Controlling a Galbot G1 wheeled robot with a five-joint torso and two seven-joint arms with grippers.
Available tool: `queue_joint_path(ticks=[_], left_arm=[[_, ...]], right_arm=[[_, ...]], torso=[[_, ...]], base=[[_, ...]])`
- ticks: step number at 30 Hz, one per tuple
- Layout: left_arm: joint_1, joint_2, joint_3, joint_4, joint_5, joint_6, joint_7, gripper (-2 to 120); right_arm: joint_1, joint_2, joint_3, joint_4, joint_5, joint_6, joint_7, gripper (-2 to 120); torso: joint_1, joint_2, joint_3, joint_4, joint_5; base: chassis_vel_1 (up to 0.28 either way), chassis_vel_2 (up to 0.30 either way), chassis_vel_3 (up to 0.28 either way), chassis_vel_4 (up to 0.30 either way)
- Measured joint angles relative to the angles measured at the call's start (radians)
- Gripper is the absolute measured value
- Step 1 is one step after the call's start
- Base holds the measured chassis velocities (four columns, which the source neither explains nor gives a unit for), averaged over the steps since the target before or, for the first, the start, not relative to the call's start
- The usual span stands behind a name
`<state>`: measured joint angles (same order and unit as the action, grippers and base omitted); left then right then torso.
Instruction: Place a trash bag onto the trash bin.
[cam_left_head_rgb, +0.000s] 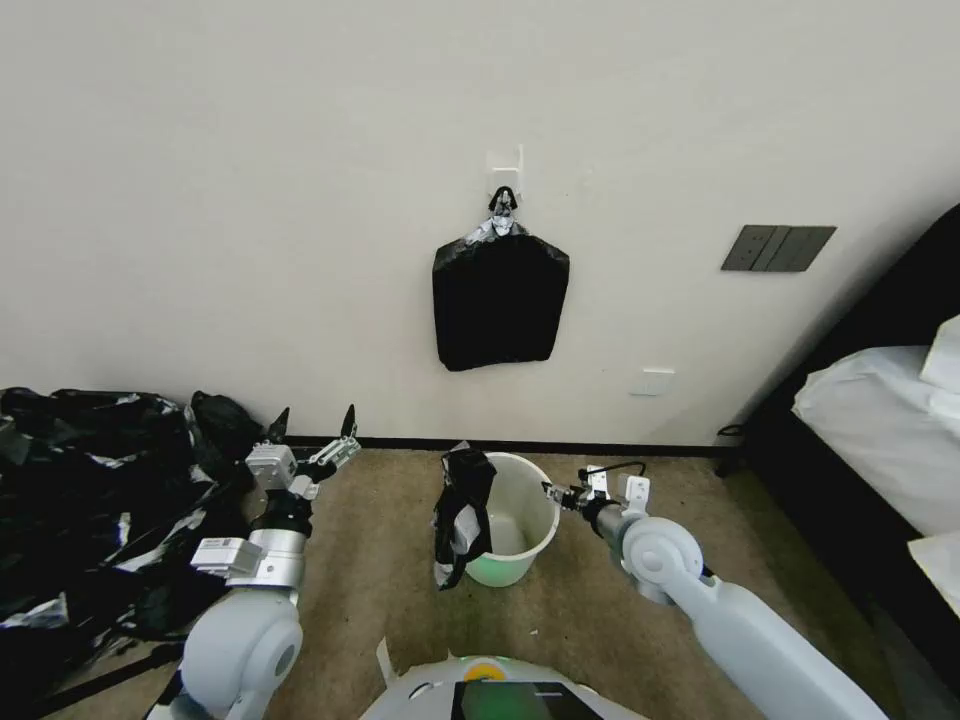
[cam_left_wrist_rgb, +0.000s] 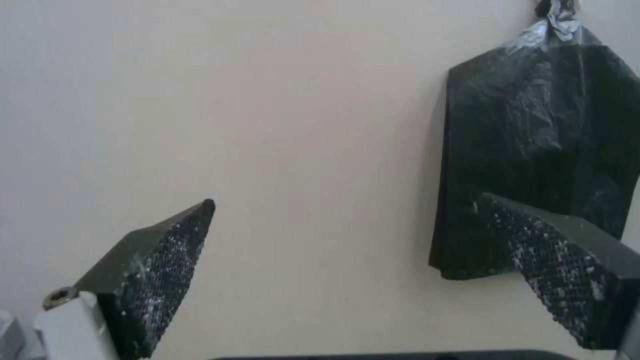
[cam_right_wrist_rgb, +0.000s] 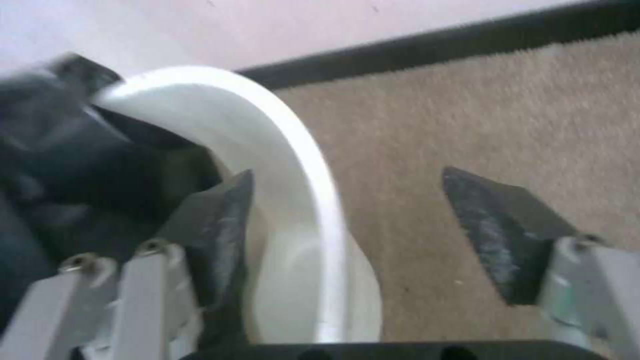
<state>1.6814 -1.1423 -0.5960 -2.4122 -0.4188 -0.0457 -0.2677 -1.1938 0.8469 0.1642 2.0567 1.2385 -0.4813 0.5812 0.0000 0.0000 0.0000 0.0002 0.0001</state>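
Black glossy crumpled trash bag (cam_left_head_rgb: 461, 515) hangs bunched over the small round white plastic trash bin (cam_left_head_rgb: 527, 520) rim, far side from the right gripper (cam_left_head_rgb: 553, 493), whose released jaws straddle the near rim. Left gripper (cam_left_head_rgb: 312, 428) idles gaping, raised toward the wall. Best: steady the rim, then spread the bag's mouth evenly around.

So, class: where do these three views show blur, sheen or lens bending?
Right wrist view: the trash bag smears into blur beside the trash bin rim. Left wrist view: pale sheen on the hanging stack of bags. Head view: wall and floor edge bow.
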Motion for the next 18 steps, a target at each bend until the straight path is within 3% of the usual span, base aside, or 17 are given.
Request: queue_joint_path(ticks=[7, 18], left_arm=[[-0.013, -0.001, -0.015, 0.002, 0.000, 0.003, 0.000, 100], [-0.017, -0.017, -0.017, -0.001, -0.004, 0.006, 0.001, 100]], right_arm=[[-0.004, -0.005, 0.022, 0.106, 0.030, -0.001, 0.038, 99], [0.041, -0.001, 0.031, 0.224, 0.034, -0.002, 0.070, 100]], torso=[[0.000, 0.000, 0.000, -0.0002, -0.0002], [0.000, 0.000, 0.000, -0.0001, -0.0001]], base=[[0.000, 0.000, 0.000, 0.000], [0.000, 0.000, 0.000, 0.000]])
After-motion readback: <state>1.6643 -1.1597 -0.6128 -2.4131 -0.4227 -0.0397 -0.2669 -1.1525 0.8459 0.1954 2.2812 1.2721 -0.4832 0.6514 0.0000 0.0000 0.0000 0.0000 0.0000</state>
